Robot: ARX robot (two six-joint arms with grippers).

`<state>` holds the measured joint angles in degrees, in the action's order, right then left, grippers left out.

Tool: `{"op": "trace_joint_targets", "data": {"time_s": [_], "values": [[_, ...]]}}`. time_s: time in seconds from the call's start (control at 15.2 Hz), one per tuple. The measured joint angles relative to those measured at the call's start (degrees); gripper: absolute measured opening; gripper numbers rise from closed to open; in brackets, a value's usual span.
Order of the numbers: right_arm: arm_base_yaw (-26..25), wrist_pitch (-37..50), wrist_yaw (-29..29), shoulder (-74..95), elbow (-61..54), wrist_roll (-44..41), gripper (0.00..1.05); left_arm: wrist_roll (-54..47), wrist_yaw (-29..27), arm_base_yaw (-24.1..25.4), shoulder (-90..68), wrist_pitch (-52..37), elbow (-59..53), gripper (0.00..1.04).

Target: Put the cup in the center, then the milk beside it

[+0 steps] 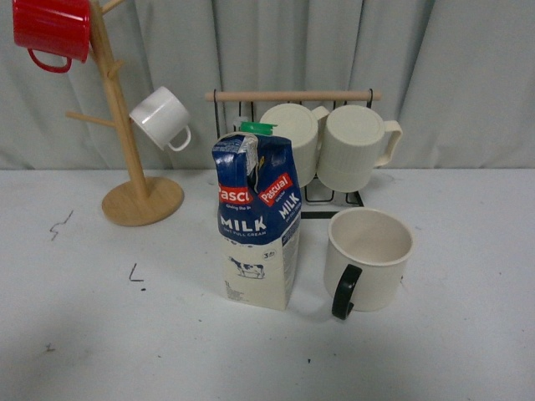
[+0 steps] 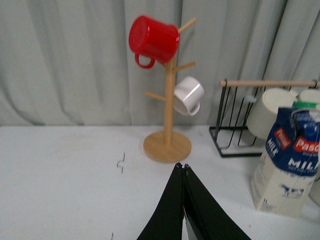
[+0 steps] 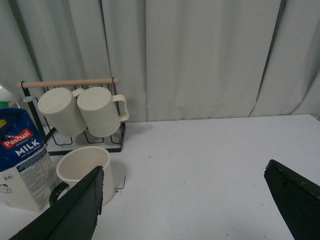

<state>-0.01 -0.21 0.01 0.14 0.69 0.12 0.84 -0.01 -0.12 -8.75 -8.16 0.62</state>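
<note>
The cup [image 1: 369, 258], a wide cream-white mug with a black handle facing front, stands upright on the table right of middle. The milk [image 1: 257, 217], a blue and cream carton with a green cap, stands just left of it. No arm shows in the front view. My left gripper [image 2: 182, 166] is shut and empty above the table, with the milk [image 2: 287, 160] off to one side. My right gripper [image 3: 182, 175] is wide open and empty, with the cup [image 3: 82, 170] and the milk [image 3: 22, 162] beside one finger [image 3: 75, 210].
A wooden mug tree [image 1: 125, 134] at the back left holds a red mug [image 1: 52, 29] and a small white cup [image 1: 160, 117]. A black wire rack [image 1: 292, 146] with a wooden bar holds two ribbed cream mugs [image 1: 355, 142]. Grey curtain behind the white table [image 1: 125, 334].
</note>
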Motion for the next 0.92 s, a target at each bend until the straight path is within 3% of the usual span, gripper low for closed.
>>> {"op": "trace_joint_targets", "data": {"time_s": [0.07, 0.4, 0.92], "values": [[0.0, 0.0, 0.0, 0.0, 0.0, 0.0, 0.98, 0.0, 0.1, 0.0, 6.9, 9.0, 0.0, 0.02], [0.0, 0.0, 0.0, 0.0, 0.0, 0.0, 0.98, 0.0, 0.0, 0.0, 8.5, 8.3, 0.0, 0.02], [0.0, 0.0, 0.0, 0.0, 0.0, 0.0, 0.98, 0.0, 0.0, 0.0, 8.5, 8.4, 0.0, 0.99]]}}
